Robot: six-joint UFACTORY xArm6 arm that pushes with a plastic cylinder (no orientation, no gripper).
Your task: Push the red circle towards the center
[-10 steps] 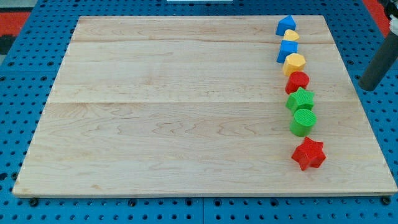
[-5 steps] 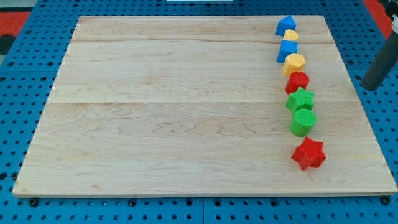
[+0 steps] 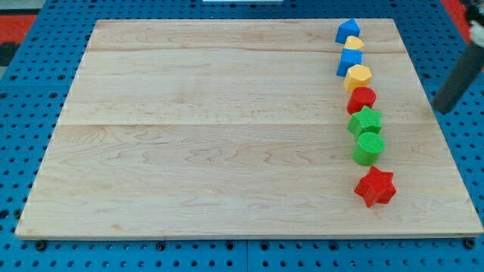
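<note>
Red circle (image 3: 361, 98) sitting in the block column near the wooden board's (image 3: 212, 128) right side, roughly mid-height in the view, well off from the board's middle. Squeezed in a line: yellow hexagon-ish block (image 3: 358, 76) touching it from above, green star (image 3: 366, 121) touching from below. Further up the column, a blue block (image 3: 349, 60), then a small yellow block (image 3: 353, 43) partly tucked between the blues, then another blue block with a peaked top (image 3: 348, 30) right at the board's top edge. Below the green star, a green circle (image 3: 369, 147) right against it, and then a red star (image 3: 375, 186) a bit apart, lowest of the bunch.

My tip (image 3: 440, 108) way over at the view's right, about level with the red circle but well apart from it, touching no block, near the board's right edge. Just a plain dark rod slanting up out of frame, nothing to open or close, holding nothing.

Blue pegboard (image 3: 45, 68) all around the board, with a bit of red (image 3: 15, 26) in the top corners.
</note>
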